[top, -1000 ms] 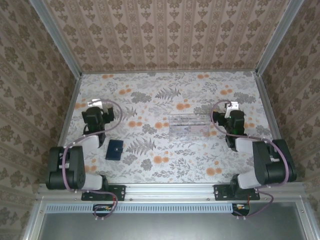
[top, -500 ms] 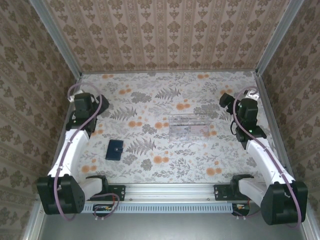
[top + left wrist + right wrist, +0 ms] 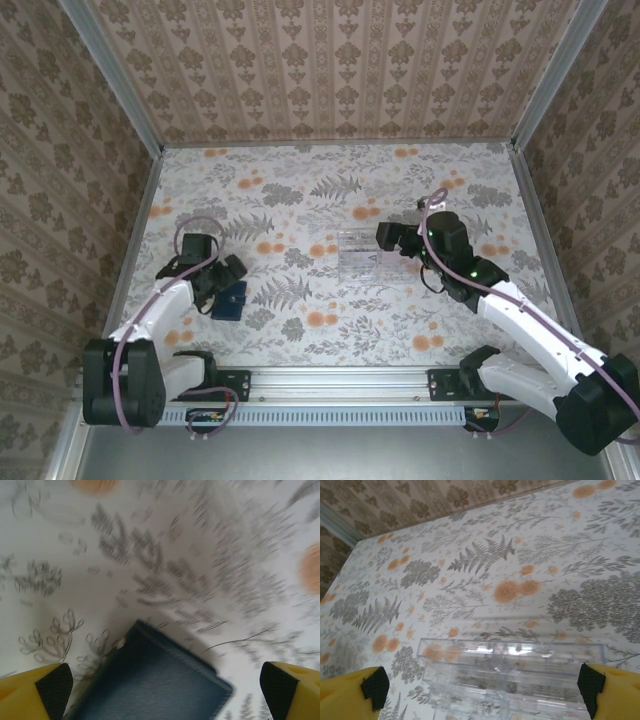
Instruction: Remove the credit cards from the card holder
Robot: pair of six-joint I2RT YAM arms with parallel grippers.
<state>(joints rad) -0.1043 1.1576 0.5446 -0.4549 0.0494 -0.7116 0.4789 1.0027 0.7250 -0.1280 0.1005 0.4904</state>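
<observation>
**Left gripper** (image 3: pixel 165 689): found wide open. In the left wrist view its two yellow fingers (image 3: pixel 30 695), each faced with a black pad, are seen at the lower left and lower right corners of the frame. They stand well apart and nothing is held between them. This view is blurred.

**Card holder** (image 3: pixel 150 680): a dark navy wallet, seen closed and lying flat on the floral table (image 3: pixel 330 190). In the left wrist view it occupies the lower centre of the frame, between the two fingers. No contact with either finger can be made out. In the top external view it is located at the lower left of the table surface. There it is partly covered by the head of the left gripper, which is placed over its upper edge. Its contents cannot be made out.

**Right gripper** (image 3: pixel 386 238): found wide open, with nothing grasped. In the top external view it is placed just right of centre, at the right-hand end of a clear tray (image 3: pixel 365 255). In the right wrist view the tray is seen across the lower middle of the frame, between the two yellow fingertips at the bottom corners. The pads do not touch it.

The tray and the card holder are well apart, the tray at centre and the card holder toward the left.
</observation>
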